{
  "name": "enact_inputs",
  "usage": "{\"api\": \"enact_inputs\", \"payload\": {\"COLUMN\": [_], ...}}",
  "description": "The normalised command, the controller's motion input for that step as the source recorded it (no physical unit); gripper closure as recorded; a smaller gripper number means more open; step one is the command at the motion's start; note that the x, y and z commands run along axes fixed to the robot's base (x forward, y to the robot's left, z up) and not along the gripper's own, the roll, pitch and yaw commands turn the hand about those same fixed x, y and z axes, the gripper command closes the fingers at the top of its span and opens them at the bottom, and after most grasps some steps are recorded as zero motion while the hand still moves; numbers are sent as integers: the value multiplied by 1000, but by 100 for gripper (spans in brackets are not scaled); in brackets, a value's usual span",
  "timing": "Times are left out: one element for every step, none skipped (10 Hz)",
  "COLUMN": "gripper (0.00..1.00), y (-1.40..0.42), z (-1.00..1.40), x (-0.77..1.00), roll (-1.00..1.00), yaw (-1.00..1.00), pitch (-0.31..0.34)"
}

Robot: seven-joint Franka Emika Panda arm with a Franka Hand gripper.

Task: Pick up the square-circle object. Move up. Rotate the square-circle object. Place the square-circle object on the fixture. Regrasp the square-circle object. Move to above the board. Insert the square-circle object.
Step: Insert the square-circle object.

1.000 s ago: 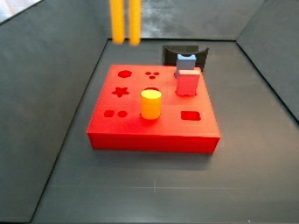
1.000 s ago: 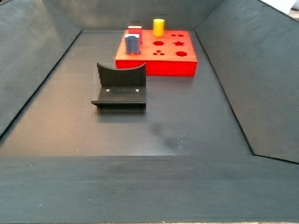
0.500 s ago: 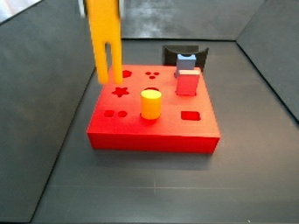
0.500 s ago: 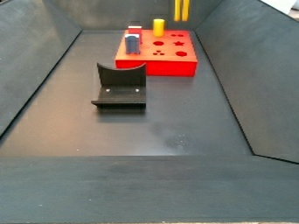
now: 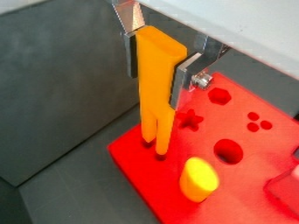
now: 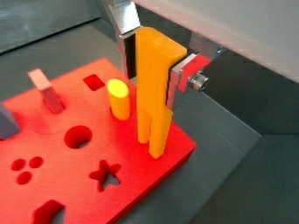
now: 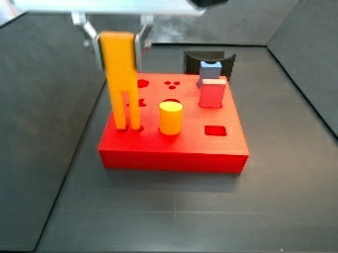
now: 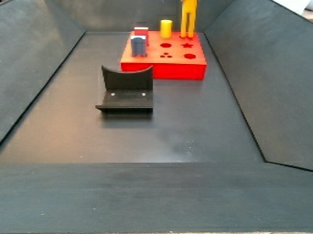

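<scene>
The square-circle object is a long yellow-orange bar, upright, with a split lower end. My gripper is shut on its upper part, a silver finger pressed to each side. In both wrist views the bar's lower end meets the top of the red board at a hole by a corner; how deep it sits I cannot tell. A side view shows the bar standing at the board's edge under the gripper. The black fixture stands apart on the floor, unoccupied.
A short yellow-orange cylinder stands in the board close beside the bar. A small red cuboid and a blue-grey piece stand at the board's far side. Star and round holes are open. Dark sloping walls enclose the floor.
The gripper has come down with the bar and shifted across the board; the bar's lower end went from above the board to its top by the corner hole.
</scene>
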Motion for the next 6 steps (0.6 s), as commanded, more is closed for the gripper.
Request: {"api": "enact_inputs", "payload": {"gripper": [100,100,100,100,100,100], "y": [-17,0,20,89,123,66], "z": [-200,-129,-229,-346,-394,-486], "x": [0,0,183,260,257,231], "roll": [-47,-47,-47,0,0,0], "yaw": [0,-17,-66,-109,-91,-94], "pitch": [-69,-16,0,56,99,60]}}
